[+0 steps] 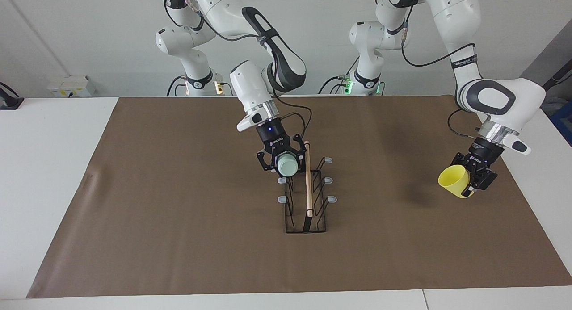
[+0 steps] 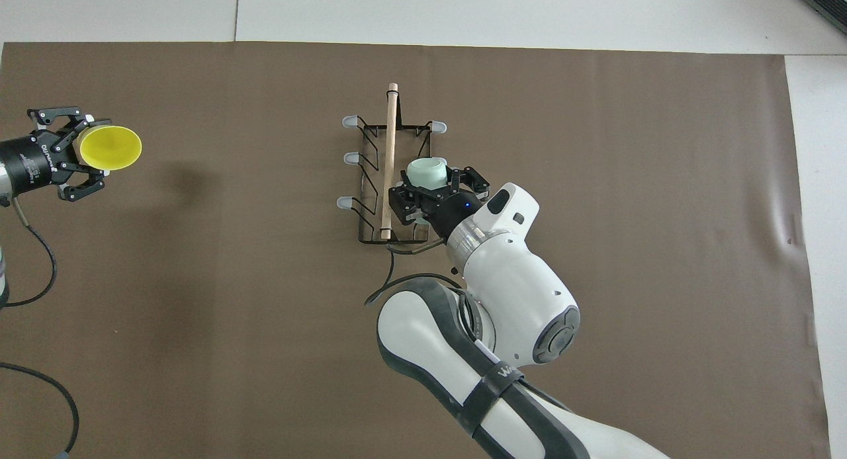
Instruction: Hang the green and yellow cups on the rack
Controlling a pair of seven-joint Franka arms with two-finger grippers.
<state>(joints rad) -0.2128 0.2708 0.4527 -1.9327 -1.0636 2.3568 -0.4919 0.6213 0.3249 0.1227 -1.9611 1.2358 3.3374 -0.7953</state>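
The black wire rack [image 1: 307,185] [image 2: 390,135], with its wooden rod on top, stands at the middle of the brown mat. My right gripper [image 1: 286,161] [image 2: 431,186] is shut on the mint green cup [image 1: 287,167] [image 2: 425,172]. It holds the cup tilted beside the rod, over the rack's prongs on the right arm's side and over the rack's end nearer the robots. Whether the cup touches a prong, I cannot tell. My left gripper [image 1: 470,183] [image 2: 78,152] is shut on the yellow cup [image 1: 453,180] [image 2: 114,147], held on its side above the mat at the left arm's end.
A brown mat [image 1: 178,238] covers the white table [image 1: 49,167]. Grey-tipped prongs [image 1: 331,199] stick out from both sides of the rack. A black cable [image 2: 40,287] trails from the left arm over the mat.
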